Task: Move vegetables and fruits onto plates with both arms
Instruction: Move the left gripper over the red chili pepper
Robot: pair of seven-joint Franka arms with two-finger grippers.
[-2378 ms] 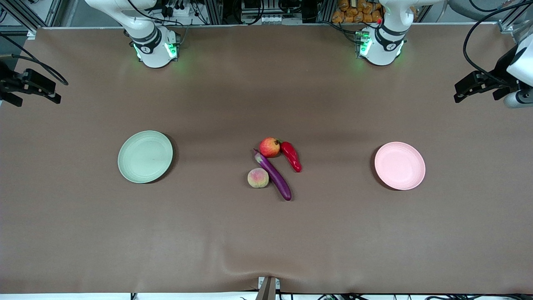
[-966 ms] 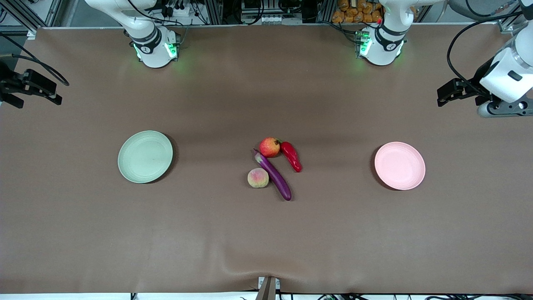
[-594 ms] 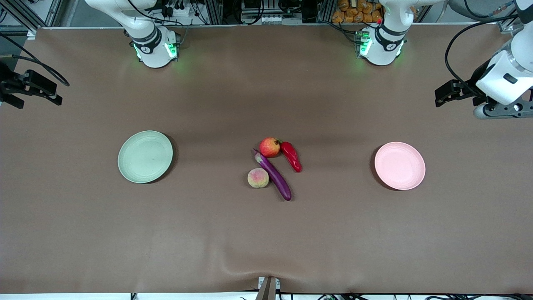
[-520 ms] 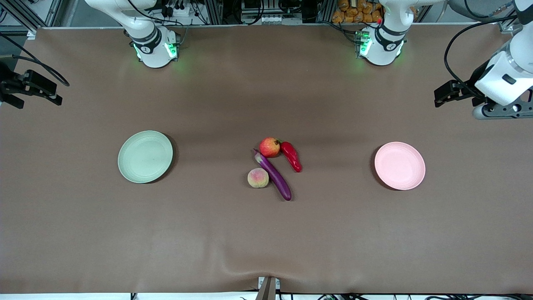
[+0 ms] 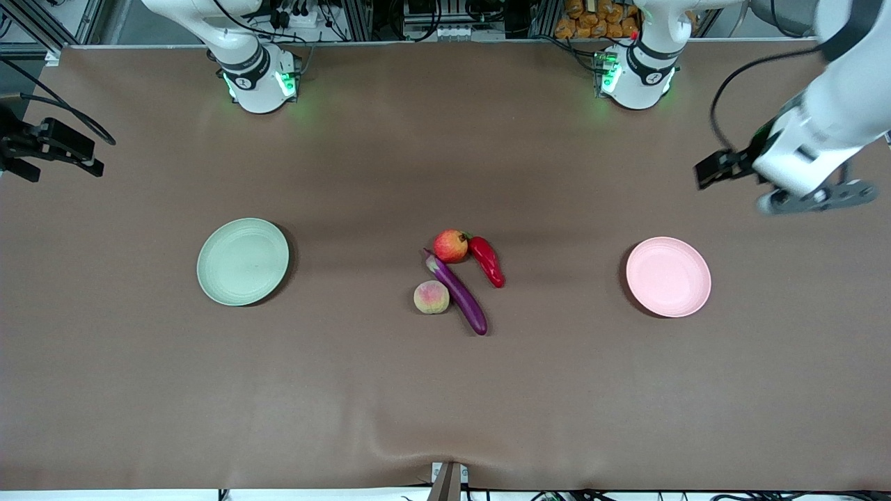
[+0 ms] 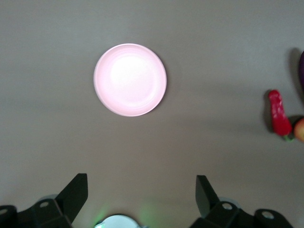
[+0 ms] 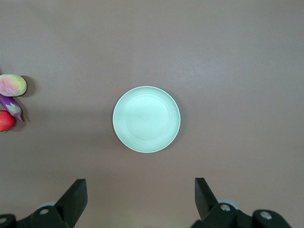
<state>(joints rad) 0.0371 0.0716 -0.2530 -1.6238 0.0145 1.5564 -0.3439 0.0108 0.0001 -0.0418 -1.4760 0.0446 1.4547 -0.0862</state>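
Across the brown surface (image 5: 445, 403), the green plate (image 5: 242, 261) and pink plate (image 5: 668, 277) lie well apart, with the produce clustered between them. At each end a gripper hangs, jaws wide and empty: left gripper (image 5: 717, 170), right gripper (image 5: 49, 147). Eggplant (image 5: 457, 292) runs diagonally between peach (image 5: 431, 297) and chili (image 5: 486, 261), its stem touching the pomegranate (image 5: 451, 245). Chili lies nearest the left arm, unobstructed.

Brown table covering (image 5: 445, 403) — cluttered metal framing (image 5: 431, 21), perhaps shelving, along its edge
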